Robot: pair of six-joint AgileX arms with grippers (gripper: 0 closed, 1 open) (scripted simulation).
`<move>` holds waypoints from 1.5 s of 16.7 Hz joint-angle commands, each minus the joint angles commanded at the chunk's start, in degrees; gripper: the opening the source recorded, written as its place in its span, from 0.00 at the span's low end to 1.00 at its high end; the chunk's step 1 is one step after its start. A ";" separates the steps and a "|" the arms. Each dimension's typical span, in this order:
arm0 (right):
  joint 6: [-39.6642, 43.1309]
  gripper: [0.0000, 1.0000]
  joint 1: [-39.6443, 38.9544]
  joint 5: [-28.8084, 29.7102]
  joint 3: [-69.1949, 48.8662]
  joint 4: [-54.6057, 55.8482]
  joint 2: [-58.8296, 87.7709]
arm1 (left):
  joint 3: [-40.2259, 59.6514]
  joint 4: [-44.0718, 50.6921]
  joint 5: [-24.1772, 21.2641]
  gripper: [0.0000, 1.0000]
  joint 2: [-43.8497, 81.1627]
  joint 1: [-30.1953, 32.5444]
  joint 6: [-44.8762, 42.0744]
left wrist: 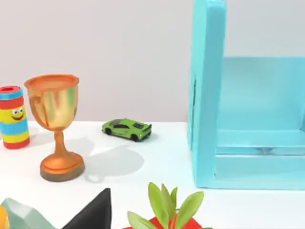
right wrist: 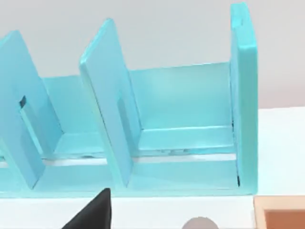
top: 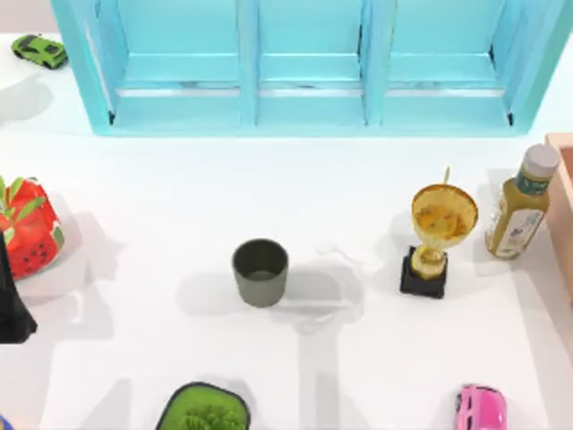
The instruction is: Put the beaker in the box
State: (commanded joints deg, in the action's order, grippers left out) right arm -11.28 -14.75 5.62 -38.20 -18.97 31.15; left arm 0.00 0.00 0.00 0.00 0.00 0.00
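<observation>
The beaker (top: 260, 271) stands upright mid-desk, left of the gold trophy (top: 438, 235). The tan box (top: 563, 208) sits at the right edge. The left pincer (top: 12, 309) waits far left; its opening cannot be told.

Top view looks down at a slant; both wrist views face the teal cabinet (top: 309, 67) low.

light: bright, even | shadows: soft — beside the beaker (top: 260, 271) and trophy (top: 439, 235) | blur: slight
</observation>
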 joint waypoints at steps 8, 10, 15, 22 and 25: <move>-14.85 1.00 -17.22 4.08 -57.49 -29.82 46.29 | 0.00 0.00 0.00 1.00 0.00 0.00 0.00; -18.66 1.00 -21.07 4.39 -69.31 -37.91 58.33 | 0.00 0.00 0.00 1.00 0.00 0.00 0.00; -27.63 1.00 -28.79 3.69 -93.16 -56.28 85.48 | 0.00 0.00 0.00 1.00 0.00 0.00 0.00; -37.43 1.00 -34.82 0.91 -119.18 -74.36 112.31 | 0.00 0.00 0.00 1.00 0.00 0.00 0.00; -39.96 1.00 -35.96 -0.09 -125.15 -78.70 118.80 | 0.00 0.00 0.00 1.00 0.00 0.00 0.00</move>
State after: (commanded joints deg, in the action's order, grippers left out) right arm -51.24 -50.71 5.54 -163.35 -97.67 149.95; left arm 0.00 0.00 0.00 0.00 0.00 0.00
